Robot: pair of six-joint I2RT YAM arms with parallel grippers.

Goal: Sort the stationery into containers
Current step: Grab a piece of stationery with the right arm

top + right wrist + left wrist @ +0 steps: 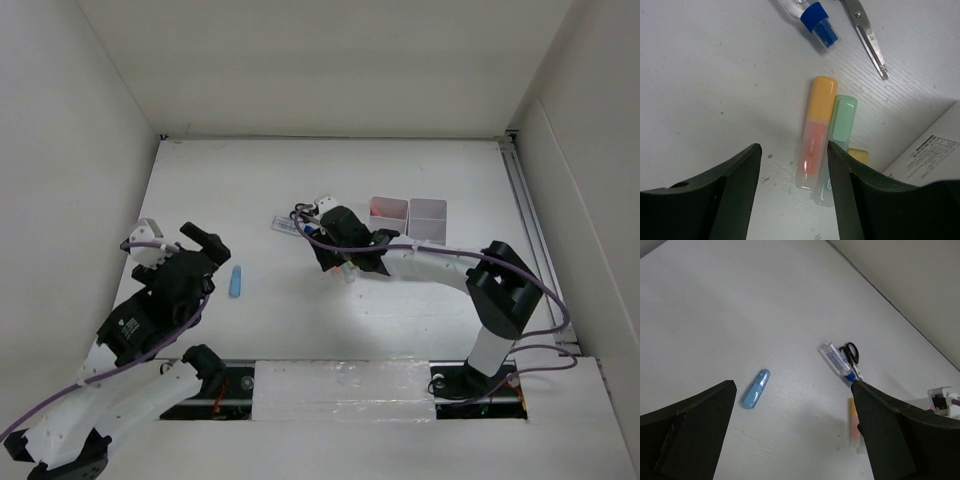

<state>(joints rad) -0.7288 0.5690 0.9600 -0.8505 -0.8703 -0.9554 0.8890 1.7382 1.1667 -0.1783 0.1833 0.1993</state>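
The right gripper (795, 145) was seen part-open with the orange highlighter (816, 125) straddled between its fingers and a gap showing on one side, so nothing was gripped yet. It was probably lined up that way so the green highlighter (842, 117), tucked against it by the other finger, wouldn't get pinched too. The scissors (867, 37) and blue-capped tube (815, 12) were spotted just ahead of the fingertips and the white containers (427, 218) close alongside, while the left gripper (792, 385) was held wide and empty with the light blue marker (755, 388) just ahead.
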